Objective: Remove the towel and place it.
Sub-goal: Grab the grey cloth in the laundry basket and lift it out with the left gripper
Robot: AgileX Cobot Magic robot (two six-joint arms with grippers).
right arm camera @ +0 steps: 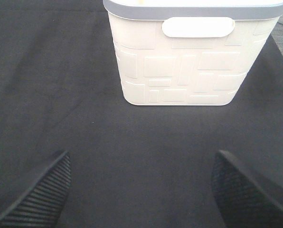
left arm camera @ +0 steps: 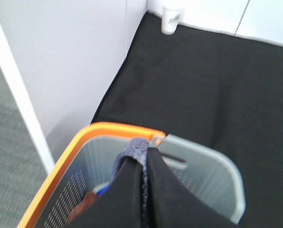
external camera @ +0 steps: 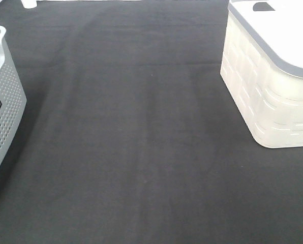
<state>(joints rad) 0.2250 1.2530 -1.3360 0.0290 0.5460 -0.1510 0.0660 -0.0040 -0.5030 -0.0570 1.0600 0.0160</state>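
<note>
In the left wrist view my left gripper (left arm camera: 145, 159) is shut on a fold of the grey-lavender towel (left arm camera: 131, 151). It holds the towel just above the grey perforated basket (left arm camera: 212, 173), close to the basket's orange rim (left arm camera: 117, 128). Most of the towel is hidden behind the black fingers (left arm camera: 174, 202). In the right wrist view my right gripper (right arm camera: 141, 190) is open and empty over the black table covering (right arm camera: 84, 118), facing the cream basket (right arm camera: 193, 61). Neither gripper nor the towel shows in the exterior high view.
The grey basket (external camera: 4, 101) stands at the table's left edge and the cream basket with a grey rim (external camera: 268, 91) at the back right. Blue and reddish items (left arm camera: 91, 197) lie inside the grey basket. A white cup (left arm camera: 171, 19) stands at the far corner by a white wall (left arm camera: 75, 57).
</note>
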